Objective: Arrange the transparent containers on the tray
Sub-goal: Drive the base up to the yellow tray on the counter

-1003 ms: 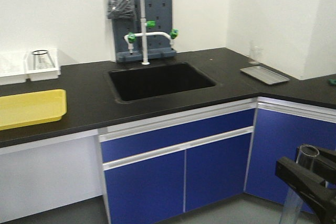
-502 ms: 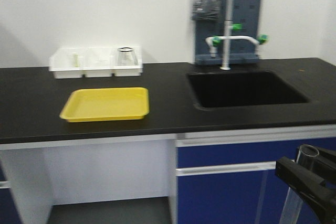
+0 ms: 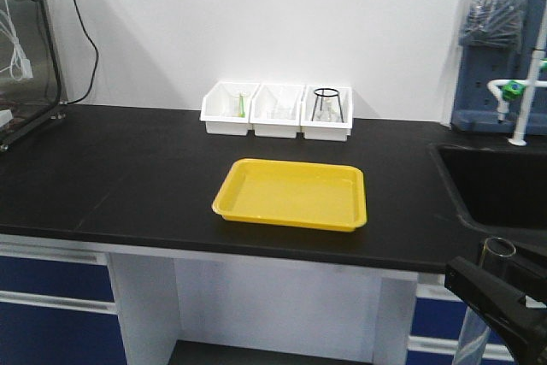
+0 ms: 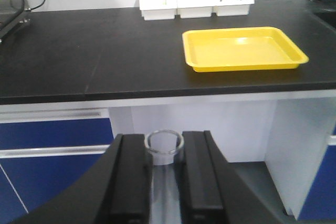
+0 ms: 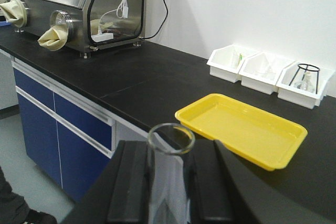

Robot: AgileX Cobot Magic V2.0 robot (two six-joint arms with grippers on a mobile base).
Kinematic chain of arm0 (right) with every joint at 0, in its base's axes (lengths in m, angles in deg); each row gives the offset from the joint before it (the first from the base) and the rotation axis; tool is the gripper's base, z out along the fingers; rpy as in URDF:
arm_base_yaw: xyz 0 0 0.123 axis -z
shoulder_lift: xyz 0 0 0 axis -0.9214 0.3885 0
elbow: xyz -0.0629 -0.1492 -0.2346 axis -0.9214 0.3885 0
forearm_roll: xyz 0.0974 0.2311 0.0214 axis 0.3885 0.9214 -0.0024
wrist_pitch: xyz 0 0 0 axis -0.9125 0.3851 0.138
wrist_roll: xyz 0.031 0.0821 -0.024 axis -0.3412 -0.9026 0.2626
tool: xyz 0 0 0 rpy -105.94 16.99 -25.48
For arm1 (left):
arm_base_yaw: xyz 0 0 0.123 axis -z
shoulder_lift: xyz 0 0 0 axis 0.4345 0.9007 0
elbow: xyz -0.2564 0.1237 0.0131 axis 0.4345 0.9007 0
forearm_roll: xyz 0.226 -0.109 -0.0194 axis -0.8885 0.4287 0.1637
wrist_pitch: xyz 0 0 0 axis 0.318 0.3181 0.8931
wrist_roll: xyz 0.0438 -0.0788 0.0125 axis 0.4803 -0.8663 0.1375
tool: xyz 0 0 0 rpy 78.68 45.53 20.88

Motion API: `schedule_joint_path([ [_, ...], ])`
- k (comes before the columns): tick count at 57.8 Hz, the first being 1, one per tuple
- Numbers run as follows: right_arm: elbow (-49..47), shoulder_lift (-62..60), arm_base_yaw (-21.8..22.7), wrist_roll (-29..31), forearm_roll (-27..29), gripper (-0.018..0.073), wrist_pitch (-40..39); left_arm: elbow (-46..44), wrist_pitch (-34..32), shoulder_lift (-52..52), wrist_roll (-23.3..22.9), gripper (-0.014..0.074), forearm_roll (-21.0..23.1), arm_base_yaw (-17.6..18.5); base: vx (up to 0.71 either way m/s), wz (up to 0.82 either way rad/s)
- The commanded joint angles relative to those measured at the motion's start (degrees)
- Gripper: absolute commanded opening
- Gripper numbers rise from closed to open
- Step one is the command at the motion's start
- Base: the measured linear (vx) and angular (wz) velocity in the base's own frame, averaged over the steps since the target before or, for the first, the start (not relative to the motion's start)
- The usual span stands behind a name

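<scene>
The yellow tray lies empty on the black counter, in front of the white bins. My left gripper hangs below counter height, shut on a clear test tube whose open rim points toward the tray. At the front view's lower right corner, my right gripper is shut on a second test tube. In the right wrist view this gripper holds the tube upright, short of the tray.
Three white bins stand against the wall behind the tray, the right one holding a black wire stand over glassware. A sink and tap are at the right. A steel glovebox sits far left. Blue cabinets run under the counter.
The front view has swung left: the sink slid to the right edge and the tray and bins came to the centre. The right gripper still holds its tube.
</scene>
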Motion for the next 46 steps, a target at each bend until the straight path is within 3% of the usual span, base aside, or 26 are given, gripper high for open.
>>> schedule_joint_path([
  [1, -1.7, 0.0, 0.1, 0.3, -0.5, -0.0011, -4.9, -1.6, -4.5, 0.0, 0.0, -0.0003, 0.1, 0.3, 0.38, 0.13],
  [46, -1.7, 0.0, 0.1, 0.3, -0.5, -0.0011, -4.8, -1.6, -4.5, 0.0, 0.0, -0.0003, 0.1, 0.3, 0.42, -0.08],
])
